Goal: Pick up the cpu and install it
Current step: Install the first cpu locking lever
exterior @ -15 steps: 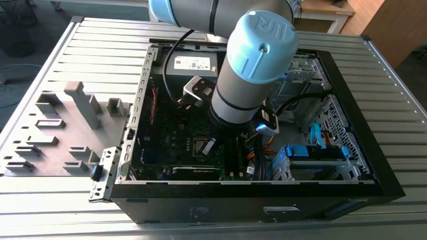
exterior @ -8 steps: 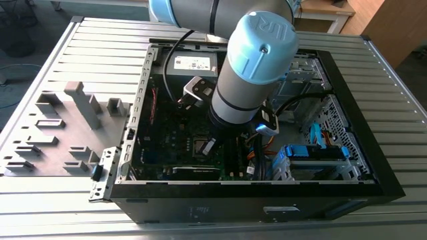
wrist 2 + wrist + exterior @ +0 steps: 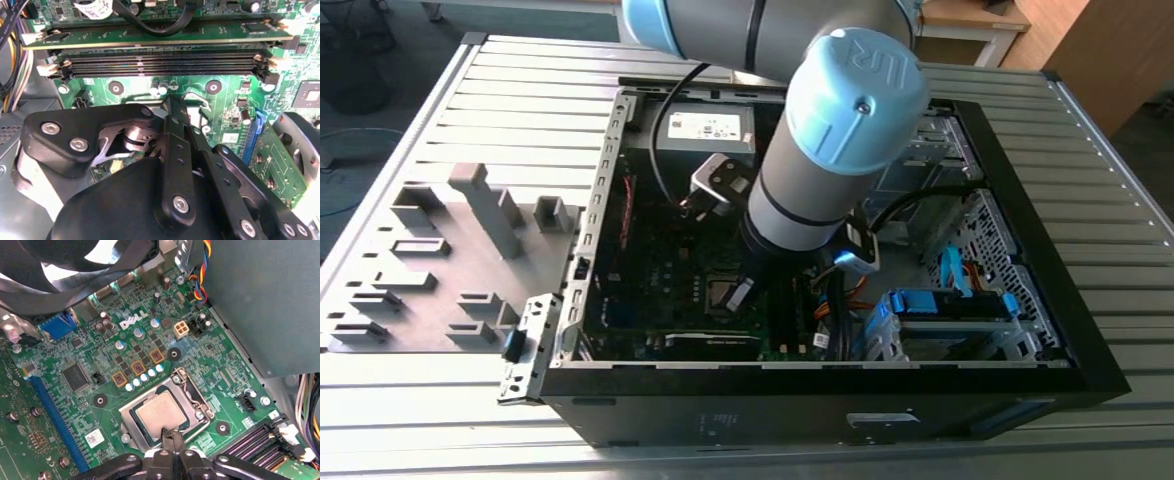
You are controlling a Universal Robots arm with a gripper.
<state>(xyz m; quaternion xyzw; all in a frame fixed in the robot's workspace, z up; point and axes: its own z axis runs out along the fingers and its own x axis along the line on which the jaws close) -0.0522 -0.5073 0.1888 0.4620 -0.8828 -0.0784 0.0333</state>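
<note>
The cpu (image 3: 161,413), a small square chip with a silver-grey top, lies flat in its socket (image 3: 197,395) on the green motherboard (image 3: 100,365). The socket's metal frame surrounds it. My gripper (image 3: 169,432) is shut, its two black fingers pressed together with nothing between them. Their tips rest at the near edge of the cpu. In the second wrist view the gripper (image 3: 176,107) points down at the board just below the memory slots. In the exterior view the gripper (image 3: 738,295) reaches deep into the open computer case (image 3: 1067,350), right beside the socket (image 3: 716,300).
Memory slots (image 3: 160,62) and a seated memory stick (image 3: 160,37) run close by the fingers. A grey power supply (image 3: 704,128) and coloured cables (image 3: 200,270) stand beyond the socket. A blue expansion slot (image 3: 55,420) lies beside it. A grey fixture tray (image 3: 440,260) sits outside the case, at the exterior view's left.
</note>
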